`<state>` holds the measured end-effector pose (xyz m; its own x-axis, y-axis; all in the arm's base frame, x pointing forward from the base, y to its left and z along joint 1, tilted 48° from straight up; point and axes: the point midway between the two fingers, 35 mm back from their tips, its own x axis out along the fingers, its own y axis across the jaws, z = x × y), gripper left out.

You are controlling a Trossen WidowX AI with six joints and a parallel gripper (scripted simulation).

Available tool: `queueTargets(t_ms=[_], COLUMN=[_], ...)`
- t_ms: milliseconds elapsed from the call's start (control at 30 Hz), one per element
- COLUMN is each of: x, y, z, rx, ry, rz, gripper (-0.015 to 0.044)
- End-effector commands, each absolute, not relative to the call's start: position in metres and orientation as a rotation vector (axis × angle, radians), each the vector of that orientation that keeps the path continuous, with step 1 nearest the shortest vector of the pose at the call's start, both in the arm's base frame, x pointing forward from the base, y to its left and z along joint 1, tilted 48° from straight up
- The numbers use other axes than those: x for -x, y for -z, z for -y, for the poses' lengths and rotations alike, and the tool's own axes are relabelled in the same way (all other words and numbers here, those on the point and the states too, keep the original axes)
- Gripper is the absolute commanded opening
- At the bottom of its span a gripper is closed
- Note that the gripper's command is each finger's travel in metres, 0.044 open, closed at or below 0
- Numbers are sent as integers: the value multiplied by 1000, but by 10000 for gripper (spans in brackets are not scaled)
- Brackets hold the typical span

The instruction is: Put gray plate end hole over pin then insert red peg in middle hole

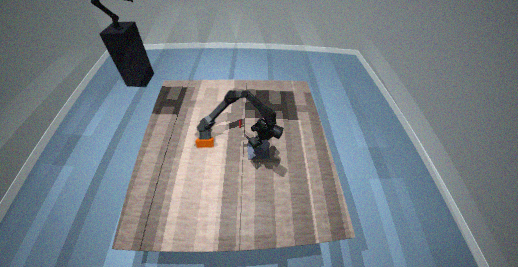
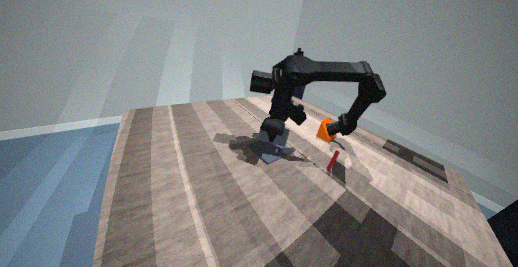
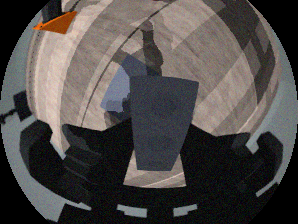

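Observation:
The gray plate [image 3: 165, 107] [image 2: 283, 137] is held between my fingers, steeply tilted in the exterior view. My gripper [image 3: 157, 117] [image 2: 272, 136] is shut on it, low over the blue-gray base [image 2: 270, 159] [image 3: 116, 90]. In the wrist view the plate overlaps the base's right side. The plate's holes and the base's pin cannot be made out, and whether plate and base touch is unclear. The red peg [image 1: 240, 123] [image 2: 333, 160] stands apart from the base, roughly upright and slightly tilted; it does not show in the wrist view.
The arm's orange mount [image 1: 205, 143] [image 2: 326, 130] [image 3: 59, 23] stands on the wood-patterned surface [image 1: 200, 200]. A black pedestal [image 1: 127, 55] with another dark arm [image 1: 105, 8] stands beyond its back left corner in the top view.

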<state>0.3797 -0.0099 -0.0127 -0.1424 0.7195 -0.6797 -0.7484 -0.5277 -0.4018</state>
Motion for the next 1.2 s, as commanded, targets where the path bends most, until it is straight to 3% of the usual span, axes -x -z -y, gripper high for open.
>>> queueTargets(t_ms=[0,1167], x=[-378,-374], y=[23,38], z=[14,2], rx=[1103,1105], ry=[-1854,-1855], rz=[4,7], gripper=[0,0])
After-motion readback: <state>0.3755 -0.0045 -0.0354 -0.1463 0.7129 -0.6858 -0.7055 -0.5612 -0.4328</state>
